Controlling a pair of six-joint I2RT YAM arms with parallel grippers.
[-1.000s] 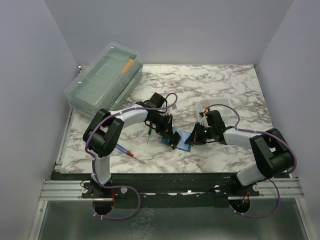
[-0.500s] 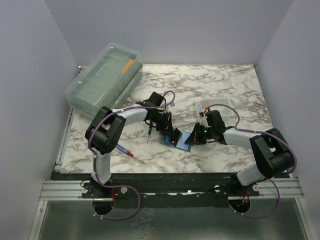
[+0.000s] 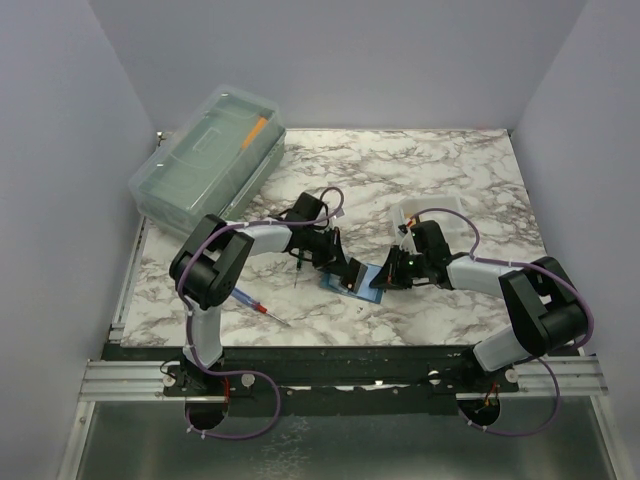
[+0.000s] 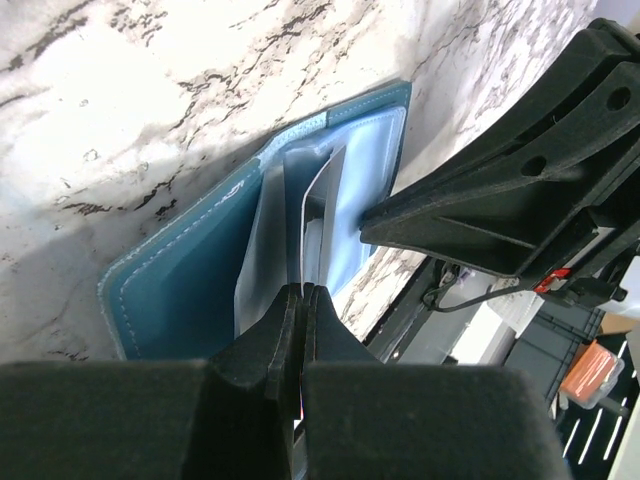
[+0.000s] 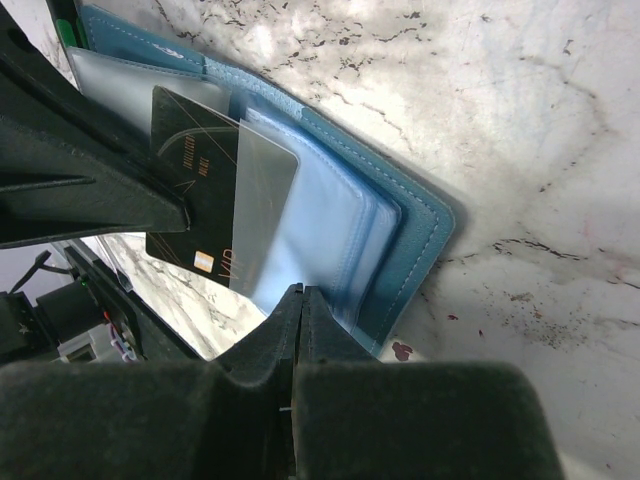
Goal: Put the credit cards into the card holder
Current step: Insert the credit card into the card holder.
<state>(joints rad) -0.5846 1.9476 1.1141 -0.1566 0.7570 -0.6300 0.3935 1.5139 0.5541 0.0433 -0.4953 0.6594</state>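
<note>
One small shift, left pincer [image 4: 302, 290] gripping credit card [image 5: 195, 200] at card holder [image 4: 180, 290]

Walls [image 3: 60, 150]: plain pale lilac panels are seen at left, far and right.
Table [image 3: 450, 170]: white top with grey marbling, evenly lit.
Near edge: an aluminium rail [image 3: 340, 378] is mounted across it.

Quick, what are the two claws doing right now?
Left gripper: closed on a dark card.
Right gripper: closed, tips at the holder; a grip cannot be told.
</note>
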